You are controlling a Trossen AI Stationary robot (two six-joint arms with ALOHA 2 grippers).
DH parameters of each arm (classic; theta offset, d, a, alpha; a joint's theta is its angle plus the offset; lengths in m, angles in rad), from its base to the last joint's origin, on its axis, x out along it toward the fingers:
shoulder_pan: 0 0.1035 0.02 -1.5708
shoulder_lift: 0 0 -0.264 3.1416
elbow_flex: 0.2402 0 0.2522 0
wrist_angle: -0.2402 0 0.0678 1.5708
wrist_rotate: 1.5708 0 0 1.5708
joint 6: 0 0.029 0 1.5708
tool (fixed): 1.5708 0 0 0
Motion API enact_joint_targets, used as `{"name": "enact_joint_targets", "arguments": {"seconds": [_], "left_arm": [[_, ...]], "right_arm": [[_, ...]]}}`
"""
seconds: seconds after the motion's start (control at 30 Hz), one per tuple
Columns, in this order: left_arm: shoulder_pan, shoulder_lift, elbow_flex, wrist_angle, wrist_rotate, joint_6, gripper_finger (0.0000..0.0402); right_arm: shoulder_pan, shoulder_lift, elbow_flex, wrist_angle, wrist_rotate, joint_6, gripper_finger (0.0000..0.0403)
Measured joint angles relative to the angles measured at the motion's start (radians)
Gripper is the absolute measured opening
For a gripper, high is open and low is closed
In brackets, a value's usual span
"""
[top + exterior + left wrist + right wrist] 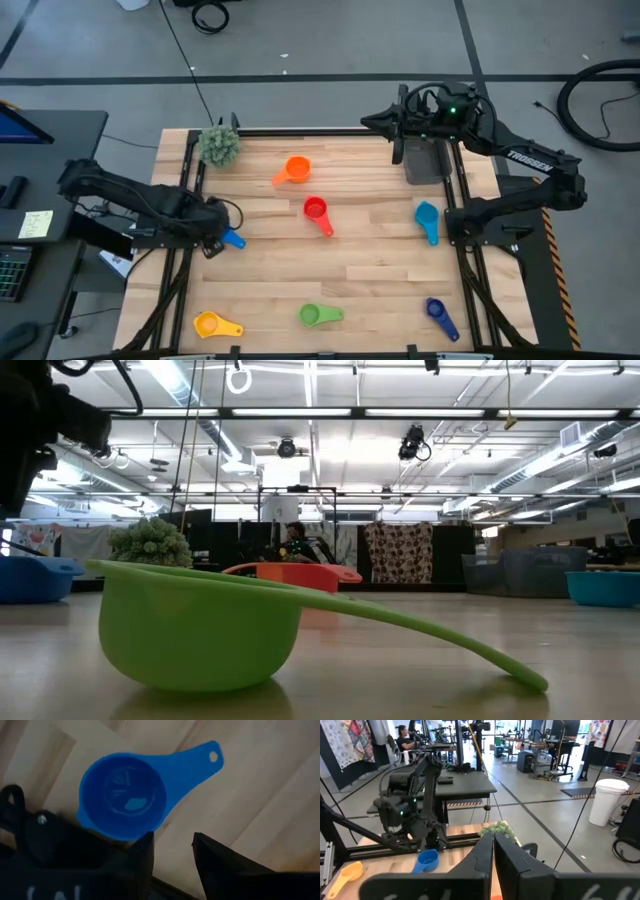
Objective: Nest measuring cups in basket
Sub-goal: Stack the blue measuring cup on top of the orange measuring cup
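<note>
The blue measuring cup [125,795] stands upright on the wood near the table's left edge, its handle [200,757] flat and pointing away from my left gripper [172,837]. That gripper points down, open, still well above the cup's height, with nothing between its fingers. In the high view the cup [233,239] shows just past the gripper [213,238]. My right gripper [493,842] is shut and level, up over the far right, by the dark grey basket [428,162]. The orange [295,170], red [317,210], light blue [427,218], dark blue [437,312], green [318,315] and yellow [210,323] cups lie scattered on the table.
A fuzzy green plant ball [218,146] sits at the far left corner. Black frame rails run along the left [180,270] and right [470,290] sides. Bare wood lies between the red cup and the green cup.
</note>
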Motion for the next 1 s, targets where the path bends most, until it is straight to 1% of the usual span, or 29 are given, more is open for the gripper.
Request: {"name": "enact_joint_targets", "arguments": {"seconds": [0.07, 0.17, 0.27, 0.5, 0.63, 0.87, 1.0], "left_arm": [[0.000, 0.041, 0.000, 0.018, 0.000, -0.009, 0.0141], [0.000, 0.095, 0.001, 0.056, 0.001, 0.041, 0.0141], [0.000, 0.145, 0.001, 0.084, 0.014, 0.054, 0.0141], [0.000, 0.242, 0.001, 0.085, 0.039, 0.073, 0.0141], [0.000, 0.281, 0.001, 0.085, 0.040, 0.118, 0.0141], [0.000, 0.350, 0.002, 0.089, 0.028, 0.185, 0.0141], [0.000, 0.395, 0.002, 0.090, -0.008, 0.232, 0.0141]], "right_arm": [[0.000, 0.000, 0.000, 0.000, 0.000, 0.000, 0.0022], [0.000, 0.000, 0.000, 0.000, 0.000, 0.000, 0.0022], [0.000, 0.000, 0.000, 0.000, 0.000, 0.000, 0.0022], [0.000, -0.001, 0.000, 0.001, 0.000, 0.000, 0.0022], [0.000, -0.001, 0.000, 0.002, 0.000, 0.000, 0.0022], [0.000, -0.001, 0.000, 0.040, 0.001, 0.001, 0.0022], [0.000, -0.001, 0.000, 0.047, 0.001, 0.000, 0.0022]]}}
